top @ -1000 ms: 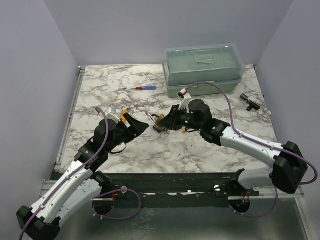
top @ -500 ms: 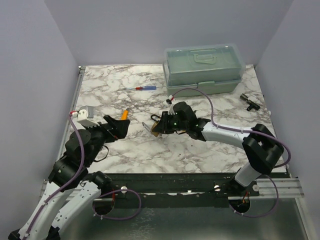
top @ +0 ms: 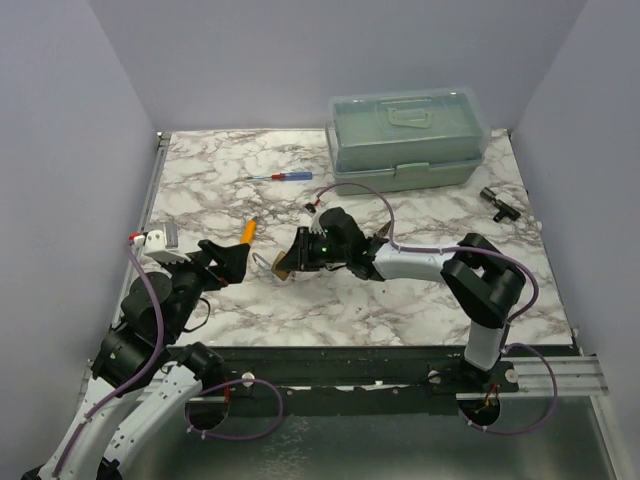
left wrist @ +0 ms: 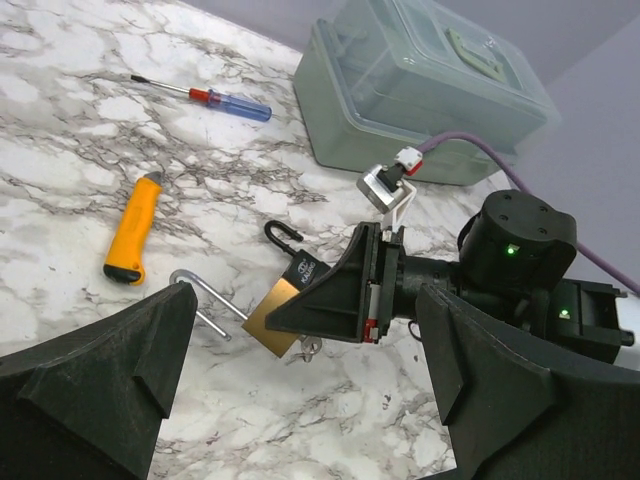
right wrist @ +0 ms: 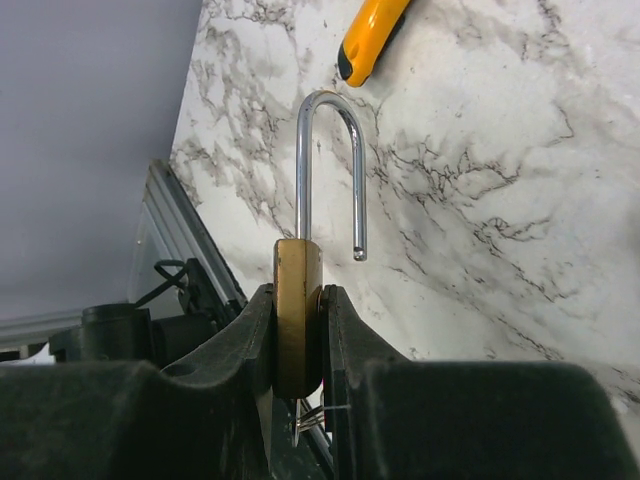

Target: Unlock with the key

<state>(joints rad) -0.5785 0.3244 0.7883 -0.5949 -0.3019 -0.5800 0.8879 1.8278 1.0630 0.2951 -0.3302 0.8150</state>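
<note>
Left gripper (top: 228, 258), now wide open and empty, has backed away up and to the left while the right gripper (right wrist: 298, 305) is clamping the padlock (left wrist: 272, 318), its shackle (right wrist: 302, 170) sprung, so unlocking looks done.

Soft, even overhead light; crisp at mid-range, blurred up close.

The marble table (top: 200, 170) is bright and evenly lit from above, with only faint, soft-edged shadows under the arms; the near metal ledge (top: 350, 440) is dimmer. The lid of the far box (top: 408, 125) carries a mild sheen. In the right wrist view a thin bright glint runs along the shackle (right wrist: 303, 170) of the padlock (right wrist: 297, 330), while the fingers (right wrist: 180, 420) of the right gripper (right wrist: 298, 295) are dark and out of focus. The fingers (left wrist: 90, 390) of the left gripper (left wrist: 305, 300) loom black, soft and featureless.
</note>
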